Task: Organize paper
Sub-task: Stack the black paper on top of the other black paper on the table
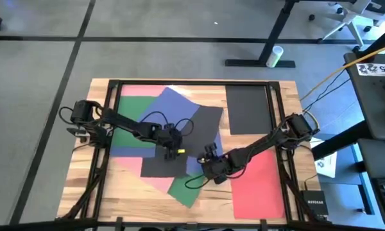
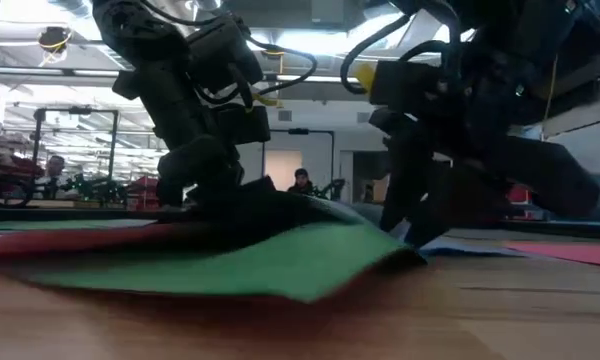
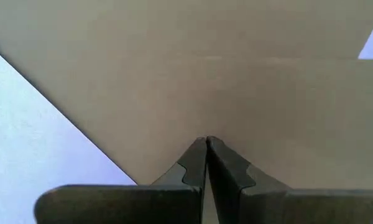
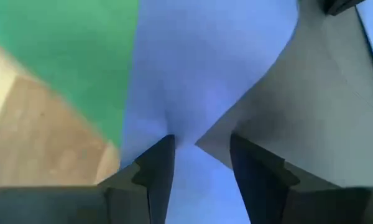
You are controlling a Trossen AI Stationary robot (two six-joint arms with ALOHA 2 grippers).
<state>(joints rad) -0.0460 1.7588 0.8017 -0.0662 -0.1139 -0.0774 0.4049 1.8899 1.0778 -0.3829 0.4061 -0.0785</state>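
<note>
On the wooden table (image 1: 128, 179), overlapping paper (image 1: 179, 128) sheets lie fanned out at the middle. The right pincer (image 4: 199, 152), fingers spread, straddles a black sheet's (image 4: 193, 68) corner. The left pincer (image 3: 206, 144), pressed together, bears down on a black sheet (image 3: 193, 74).

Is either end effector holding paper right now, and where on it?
Left end effector: shut, pressing the black sheet, no grip visible. Right end effector: open at the black sheet corner.
</note>
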